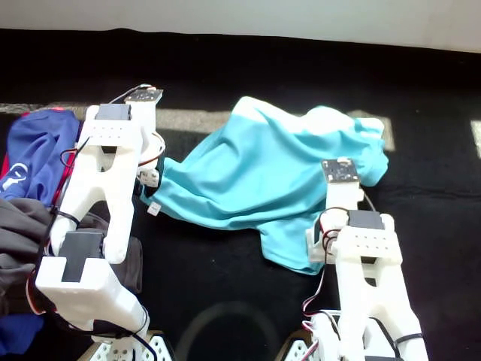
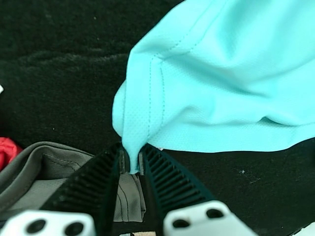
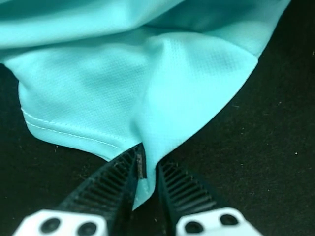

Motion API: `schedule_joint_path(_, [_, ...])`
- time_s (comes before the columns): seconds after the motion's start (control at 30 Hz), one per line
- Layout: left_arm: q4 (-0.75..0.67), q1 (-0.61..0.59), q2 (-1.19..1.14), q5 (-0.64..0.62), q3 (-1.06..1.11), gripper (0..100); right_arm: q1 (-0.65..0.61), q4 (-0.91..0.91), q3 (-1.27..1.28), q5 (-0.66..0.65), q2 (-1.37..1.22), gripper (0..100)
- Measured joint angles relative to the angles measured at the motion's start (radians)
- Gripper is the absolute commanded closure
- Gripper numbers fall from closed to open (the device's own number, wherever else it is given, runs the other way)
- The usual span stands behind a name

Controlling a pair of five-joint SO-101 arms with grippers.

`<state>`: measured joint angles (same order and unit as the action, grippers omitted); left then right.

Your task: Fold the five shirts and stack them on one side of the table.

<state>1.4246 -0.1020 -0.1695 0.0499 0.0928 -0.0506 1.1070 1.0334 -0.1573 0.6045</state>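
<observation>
A turquoise shirt (image 1: pixel 263 173) lies crumpled and partly spread across the middle of the black table. My left gripper (image 2: pixel 130 164) is shut on the shirt's left corner (image 2: pixel 133 147), pinching a fold of the cloth (image 2: pixel 206 73). My right gripper (image 3: pixel 146 169) is shut on the shirt's right part, with a bunched fold (image 3: pixel 162 113) running between its fingers. In the high view the left arm (image 1: pixel 98 195) stands at the shirt's left edge and the right arm (image 1: pixel 361 248) at its right front edge.
A pile of other shirts lies at the table's left edge: a blue one (image 1: pixel 34 150), a grey one (image 1: pixel 19 241) and a bit of red (image 2: pixel 7 147). The grey cloth (image 2: pixel 44 167) sits just under the left gripper. Bare black table (image 1: pixel 225 286) lies in front.
</observation>
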Motion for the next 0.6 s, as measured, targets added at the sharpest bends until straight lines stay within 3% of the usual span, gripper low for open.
schedule_joint_path(0.27, [0.000, 0.000, 0.000, 0.000, 0.000, 99, 0.074, 0.038, -0.077, 0.000, 0.002, 91.5])
schedule_joint_path(0.4, [0.000, 0.000, 0.000, 0.000, 0.000, 99, 0.146, 0.054, -0.157, -0.061, 0.002, 99.6])
schedule_joint_path(0.6, [0.000, 0.000, 0.000, 0.000, 0.000, 99, 0.245, 0.029, -0.183, -0.123, 0.002, 99.2])
